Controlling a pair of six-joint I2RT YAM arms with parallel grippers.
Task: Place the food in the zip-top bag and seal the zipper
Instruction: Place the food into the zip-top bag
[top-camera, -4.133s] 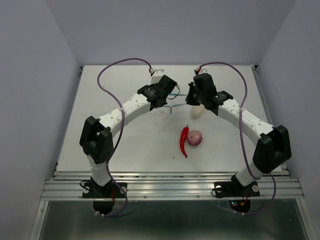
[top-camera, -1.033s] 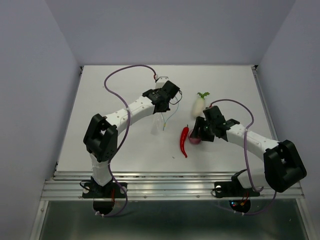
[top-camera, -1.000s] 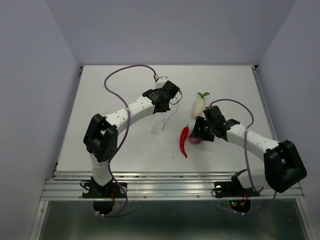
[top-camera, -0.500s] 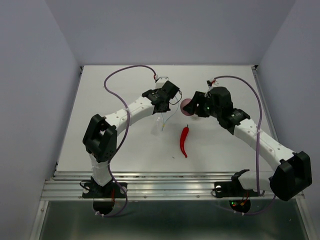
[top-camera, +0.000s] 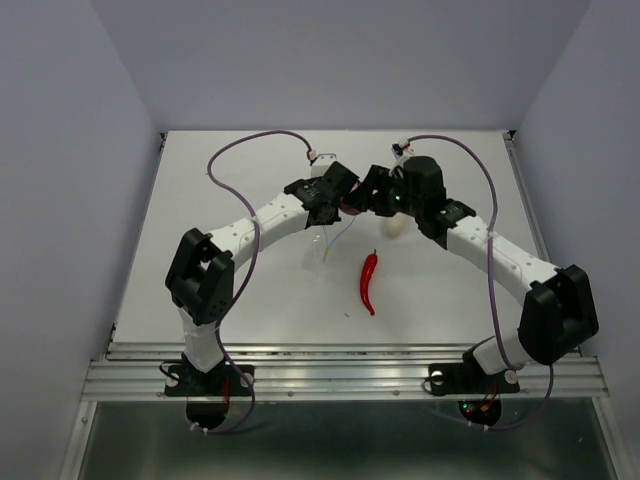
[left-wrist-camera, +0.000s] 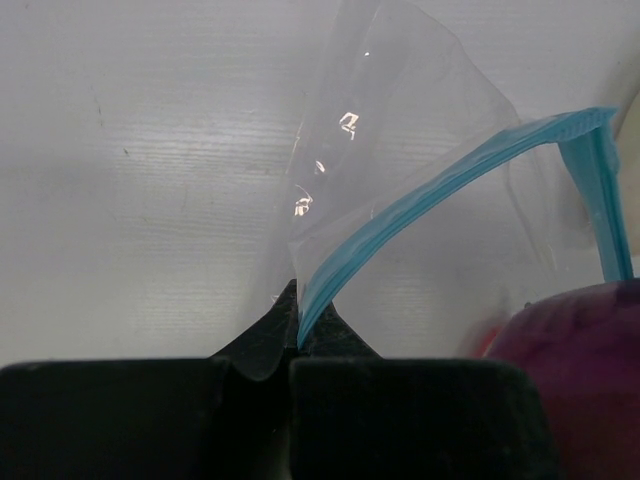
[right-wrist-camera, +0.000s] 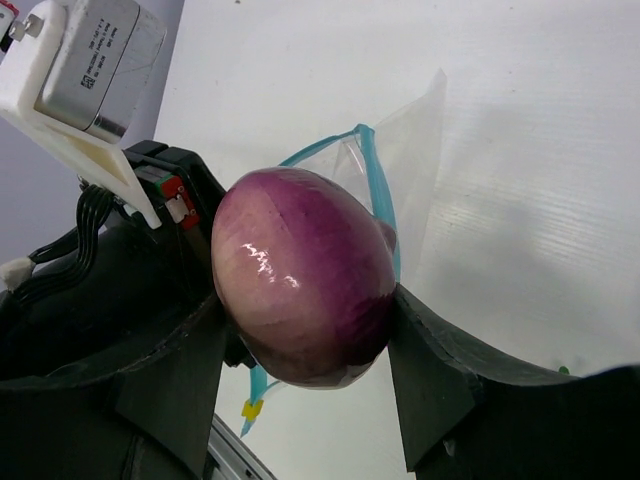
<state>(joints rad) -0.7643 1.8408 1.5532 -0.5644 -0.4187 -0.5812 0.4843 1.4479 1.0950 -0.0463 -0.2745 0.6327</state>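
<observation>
A: Where is the bag (top-camera: 320, 250), and what has hold of it?

B: It hangs from the left gripper (left-wrist-camera: 295, 300), whose jaws are pressed together on the bag's top edge, partway along one side of the blue zipper (left-wrist-camera: 440, 185). From that pinch the zipper bows away in an arc, so the bag's mouth gapes. Seen from above, the clear plastic droops from the gripper toward the table (top-camera: 230, 180).

A: And the other gripper?

B: The right gripper (top-camera: 372, 195) is clamped on the onion (right-wrist-camera: 305, 275), with a finger (right-wrist-camera: 440, 370) on each side of it. It holds the onion just beside the bag's mouth, close against the zipper. In the left wrist view the purple skin shows next to the far end of the zipper's arc. Whether any of the onion is past the zipper, I cannot tell.

A: What about the other food?

B: The chili (top-camera: 369, 281) lies on the table to the near right of the bag, apart from it, with its length running toward the arm bases. The radish (top-camera: 397, 227) lies to the right of the bag, mostly hidden under the right arm. Only part of its pale body shows.
</observation>
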